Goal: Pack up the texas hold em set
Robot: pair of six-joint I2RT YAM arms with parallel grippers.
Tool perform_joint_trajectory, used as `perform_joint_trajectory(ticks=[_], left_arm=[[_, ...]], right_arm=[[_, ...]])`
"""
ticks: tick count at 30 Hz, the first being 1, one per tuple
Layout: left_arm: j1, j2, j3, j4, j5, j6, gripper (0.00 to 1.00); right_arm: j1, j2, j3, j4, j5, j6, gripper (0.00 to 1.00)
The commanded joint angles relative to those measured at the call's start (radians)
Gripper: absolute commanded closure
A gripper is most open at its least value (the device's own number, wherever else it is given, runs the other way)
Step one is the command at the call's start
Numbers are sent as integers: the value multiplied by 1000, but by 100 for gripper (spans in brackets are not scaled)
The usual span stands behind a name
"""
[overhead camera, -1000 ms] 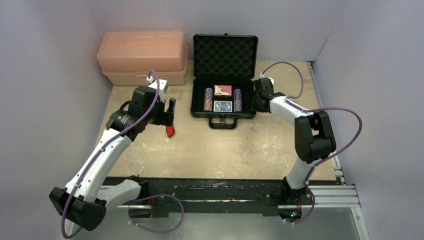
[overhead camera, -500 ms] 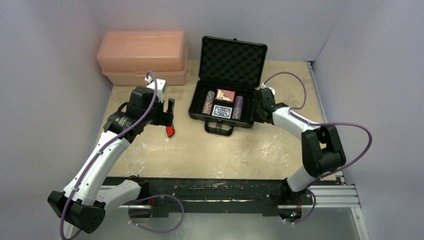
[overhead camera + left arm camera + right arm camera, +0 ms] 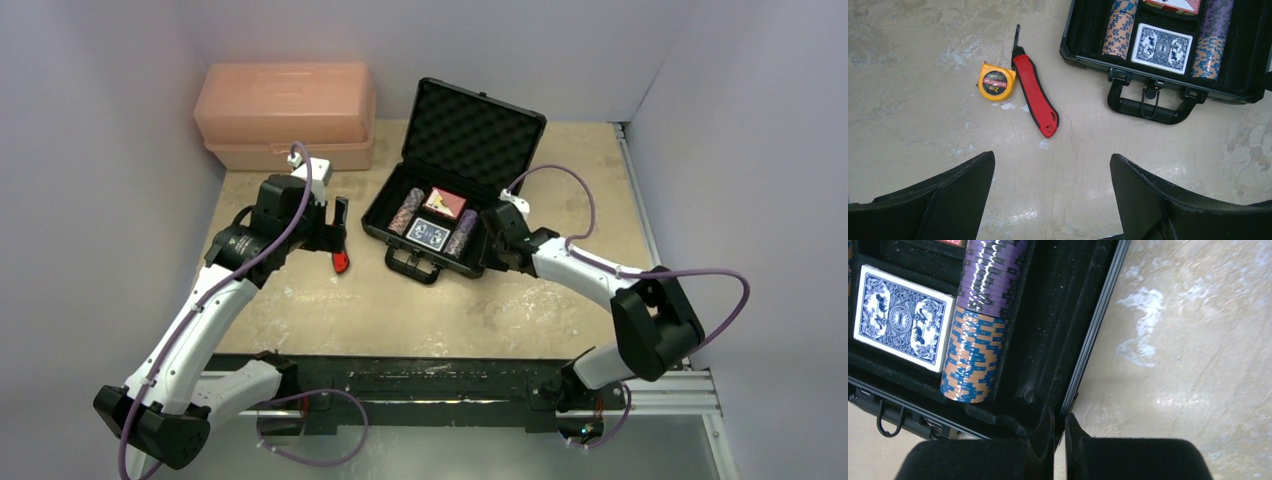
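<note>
From above, the black case (image 3: 478, 128) sits open and crooked at the back middle of the table (image 3: 450, 315), with its lid up. Inside are two rows of chips (image 3: 405, 210). A red deck (image 3: 445, 203) and a blue deck (image 3: 428, 235) lie between them. A pink toolbox (image 3: 285, 110) sits to the left of the case. The left gripper (image 3: 339, 235) hangs over a red knife (image 3: 341, 262) and hides most of it. The right gripper (image 3: 488, 248) is at the case's near right corner, and its tips are hard to see.

The left wrist view shows the left gripper spread wide with nothing in it. A yellow tape measure (image 3: 996, 81) touches the knife. The top of the picture cuts off the case, so only a sliver of the red deck shows.

The right wrist view shows the right fingers (image 3: 998, 460) pressed together at the case's right rim. One is over the foam and one is over the table. I cannot tell if they pinch the rim. The red deck is almost out of the picture.
</note>
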Motion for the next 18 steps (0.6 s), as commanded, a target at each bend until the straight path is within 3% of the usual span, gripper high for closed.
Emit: perform_joint_trajectory(ticks=[1, 9, 12, 14, 18], left_arm=[[5, -19, 32, 6, 5, 0, 15], [5, -18, 32, 5, 0, 0, 15], [5, -17, 32, 6, 1, 0, 15], [5, -18, 33, 5, 1, 0, 15], [5, -21, 33, 5, -4, 2, 15]], right_arm=[[114, -4, 5, -15, -135, 51, 100], [166, -11, 34, -54, -90, 59, 100], [166, -26, 80, -107, -55, 22, 63], [165, -37, 130, -149, -17, -16, 53], [143, -62, 268, -233, 85, -70, 40]])
